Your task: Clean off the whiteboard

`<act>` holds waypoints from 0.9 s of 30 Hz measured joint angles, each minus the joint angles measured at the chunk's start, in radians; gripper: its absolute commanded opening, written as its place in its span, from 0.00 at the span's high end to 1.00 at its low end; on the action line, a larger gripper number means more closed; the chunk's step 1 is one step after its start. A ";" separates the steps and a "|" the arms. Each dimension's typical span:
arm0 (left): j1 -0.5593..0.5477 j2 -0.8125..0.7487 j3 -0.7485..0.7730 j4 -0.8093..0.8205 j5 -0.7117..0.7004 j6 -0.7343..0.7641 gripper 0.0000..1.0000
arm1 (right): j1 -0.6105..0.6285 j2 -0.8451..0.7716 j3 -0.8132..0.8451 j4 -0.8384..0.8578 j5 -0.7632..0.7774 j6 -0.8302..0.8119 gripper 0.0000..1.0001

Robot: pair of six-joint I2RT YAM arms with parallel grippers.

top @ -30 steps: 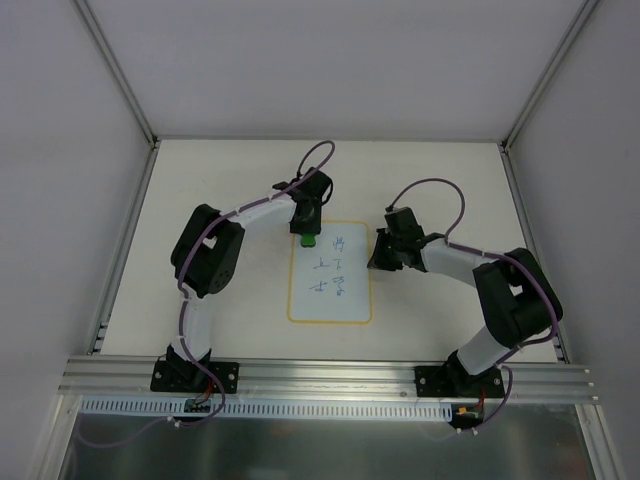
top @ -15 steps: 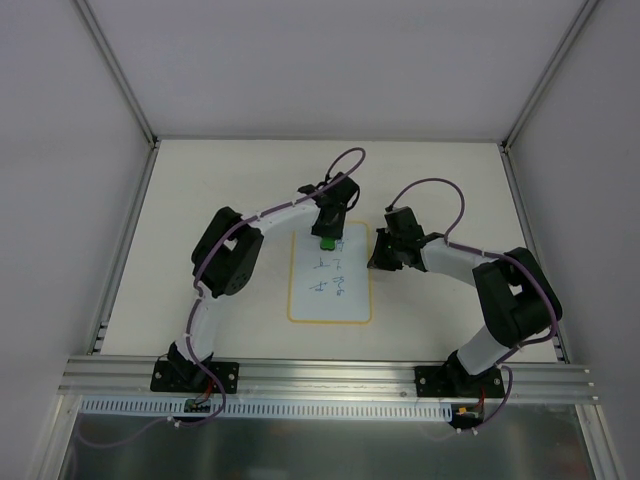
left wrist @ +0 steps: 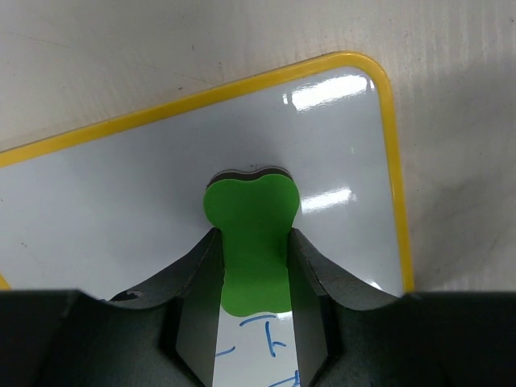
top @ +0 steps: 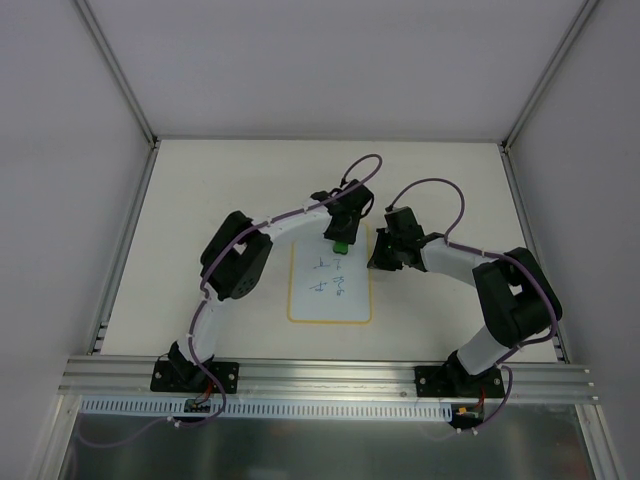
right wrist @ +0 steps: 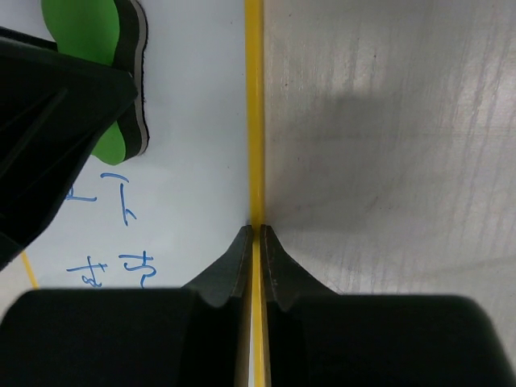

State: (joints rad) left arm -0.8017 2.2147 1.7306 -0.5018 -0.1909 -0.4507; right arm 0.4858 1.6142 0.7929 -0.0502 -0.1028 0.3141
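Pale surface (top: 200, 210) carries the whiteboard (top: 318, 305) at its middle, long axis running near to far. My left end effector (left wrist: 251, 270) is clamped on the green eraser (left wrist: 250, 218) at the far right corner; the blue marks (top: 331, 278) lie on its near side. My right end effector (right wrist: 254, 235) pinches the yellow rim (right wrist: 254, 121)

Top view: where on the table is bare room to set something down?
Bare table: along the far wall behind both arms; between left arm and left rail; a thin strip between whiteboard and near rail. Crowded: the board's far end, where left claw, eraser and right claw sit close.
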 measured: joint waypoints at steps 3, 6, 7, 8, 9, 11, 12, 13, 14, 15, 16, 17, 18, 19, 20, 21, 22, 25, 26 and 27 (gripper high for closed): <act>-0.009 -0.020 -0.039 0.024 0.000 -0.006 1.00 | 0.000 0.000 0.000 0.000 0.000 0.000 1.00; -0.019 -0.052 -0.089 0.038 0.006 -0.016 1.00 | 0.000 0.000 0.000 -0.002 0.000 0.004 1.00; -0.023 -0.064 -0.106 0.039 0.008 -0.019 1.00 | 0.000 0.000 0.000 -0.002 0.000 0.005 1.00; -0.027 -0.076 -0.122 0.041 0.011 -0.022 1.00 | 0.000 0.000 0.000 -0.003 -0.001 0.007 1.00; -0.030 -0.086 -0.138 0.042 0.013 -0.025 1.00 | 0.000 0.000 0.000 -0.003 -0.002 0.010 1.00; -0.032 -0.104 -0.161 0.039 0.023 -0.029 1.00 | 0.000 0.000 0.000 -0.005 -0.004 0.012 1.00; -0.032 -0.113 -0.175 0.038 0.027 -0.031 1.00 | 0.000 0.000 0.000 -0.005 -0.006 0.014 1.00; -0.032 -0.123 -0.187 0.037 0.031 -0.033 1.00 | 0.000 0.000 0.000 -0.006 -0.008 0.016 1.00; -0.032 -0.133 -0.200 0.032 0.033 -0.034 1.00 | 0.001 0.000 0.000 -0.006 -0.008 0.016 1.00; -0.029 -0.145 -0.216 0.030 0.034 -0.035 1.00 | 0.002 0.000 0.000 -0.006 -0.010 0.016 1.00; -0.027 -0.156 -0.229 0.025 0.035 -0.037 1.00 | 0.002 0.000 0.000 -0.006 -0.010 0.017 1.00; -0.021 -0.169 -0.247 0.018 0.035 -0.037 1.00 | 0.003 0.000 0.000 -0.006 -0.011 0.017 1.00; -0.016 -0.184 -0.267 0.013 0.035 -0.038 1.00 | 0.003 0.000 0.000 -0.006 -0.011 0.018 1.00; -0.007 -0.198 -0.285 0.006 0.036 -0.039 1.00 | 0.003 0.000 0.000 -0.006 -0.011 0.019 1.00; 0.003 -0.209 -0.298 -0.002 0.037 -0.040 1.00 | 0.003 0.000 0.000 -0.006 -0.011 0.019 1.00; 0.016 -0.220 -0.311 -0.009 0.039 -0.040 1.00 | 0.003 0.001 0.000 -0.006 -0.012 0.019 1.00; 0.035 -0.229 -0.323 -0.015 0.042 -0.040 1.00 | 0.003 0.001 0.000 -0.005 -0.013 0.019 1.00; 0.094 -0.250 -0.349 -0.032 0.053 -0.040 1.00 | 0.003 0.002 0.000 -0.005 -0.015 0.019 1.00; 0.113 -0.255 -0.355 -0.037 0.053 -0.040 1.00 | 0.003 0.002 0.000 -0.005 -0.015 0.019 1.00; 0.127 -0.259 -0.358 -0.043 0.052 -0.040 1.00 | 0.003 0.002 0.000 -0.004 -0.015 0.019 1.00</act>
State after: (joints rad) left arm -0.6750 1.9560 1.3724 -0.5449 -0.1387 -0.4908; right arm 0.4889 1.6161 0.7929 -0.0544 -0.1181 0.3332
